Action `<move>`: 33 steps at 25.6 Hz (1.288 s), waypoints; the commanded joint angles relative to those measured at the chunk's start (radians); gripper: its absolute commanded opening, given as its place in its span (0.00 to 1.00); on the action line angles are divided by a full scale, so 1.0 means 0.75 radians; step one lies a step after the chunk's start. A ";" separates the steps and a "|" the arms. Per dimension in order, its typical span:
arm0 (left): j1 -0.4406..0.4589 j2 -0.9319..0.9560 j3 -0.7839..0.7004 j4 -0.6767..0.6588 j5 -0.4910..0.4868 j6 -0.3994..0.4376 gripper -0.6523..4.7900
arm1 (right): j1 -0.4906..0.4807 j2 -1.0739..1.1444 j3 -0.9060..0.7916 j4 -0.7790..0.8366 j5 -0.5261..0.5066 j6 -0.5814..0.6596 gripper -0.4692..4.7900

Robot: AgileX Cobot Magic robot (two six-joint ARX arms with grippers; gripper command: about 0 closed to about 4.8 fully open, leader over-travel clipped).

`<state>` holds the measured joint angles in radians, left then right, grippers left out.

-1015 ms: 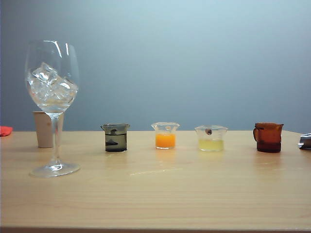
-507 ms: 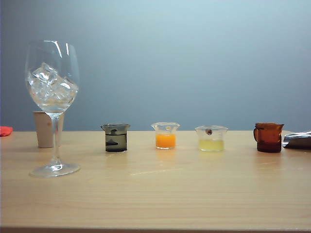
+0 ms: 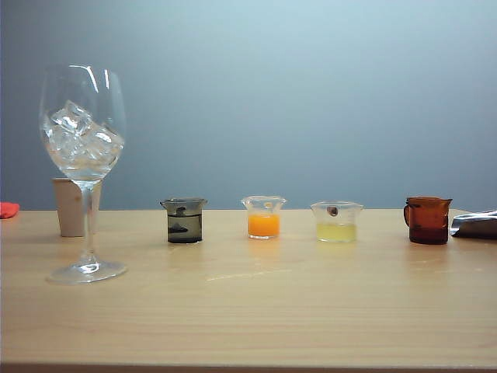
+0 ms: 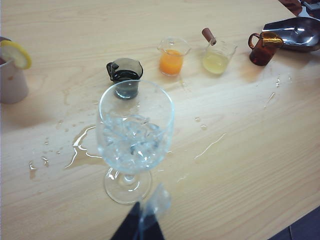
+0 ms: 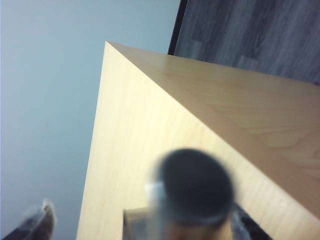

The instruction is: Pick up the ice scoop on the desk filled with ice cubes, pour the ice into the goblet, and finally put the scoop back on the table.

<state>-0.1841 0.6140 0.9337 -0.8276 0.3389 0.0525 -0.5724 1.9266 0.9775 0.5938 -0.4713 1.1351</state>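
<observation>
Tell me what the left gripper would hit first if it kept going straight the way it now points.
Most likely the tall clear stemmed goblet full of ice cubes: in the left wrist view the left gripper points at its round foot and stem, just ahead on the light-wood desk. The gap is hard to judge.

left gripper (image 4: 142, 225) shows dark fingers with a clear, glossy pad; right gripper (image 5: 135, 220) fingertips (image 5: 37, 220) look dark, perhaps translucent.
</observation>
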 commanded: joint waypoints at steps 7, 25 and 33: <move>-0.002 -0.002 0.005 0.008 0.007 0.001 0.11 | -0.035 -0.267 0.010 -0.515 0.197 -0.296 1.00; -0.002 -0.005 0.005 0.072 -0.003 -0.047 0.11 | -0.039 -0.961 0.016 -0.675 -0.141 -0.581 0.13; -0.002 -0.005 0.005 0.202 -0.038 -0.096 0.11 | 0.201 -1.291 0.016 -0.692 0.199 -0.973 0.08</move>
<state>-0.1841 0.6125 0.9337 -0.7059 0.3286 -0.0185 -0.4496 0.9840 0.9852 0.0692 -0.3824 0.4644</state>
